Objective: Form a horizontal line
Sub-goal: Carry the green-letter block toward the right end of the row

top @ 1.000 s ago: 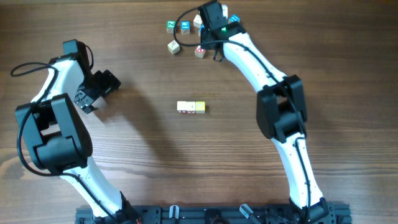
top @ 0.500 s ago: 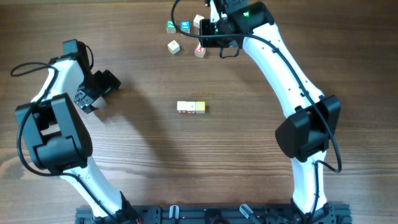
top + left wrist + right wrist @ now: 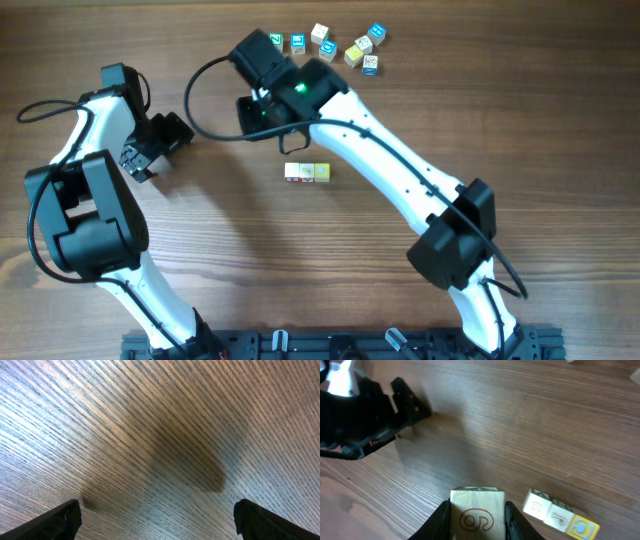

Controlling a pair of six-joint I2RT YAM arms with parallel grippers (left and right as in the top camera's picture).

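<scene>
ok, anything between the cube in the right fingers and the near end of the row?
Nothing visible. The right gripper holds the cube near the row; only table shows in the gap. The loose cubes sit well off that path.

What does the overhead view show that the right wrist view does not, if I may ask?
Only overhead: both arms whole, and the loose cubes scattered at the far side of the table. Only right wrist: the held cube with a red looped mark, clamped in the right claw; from above the claw hides it. Both: the short row of three cubes and the left claw.
</scene>
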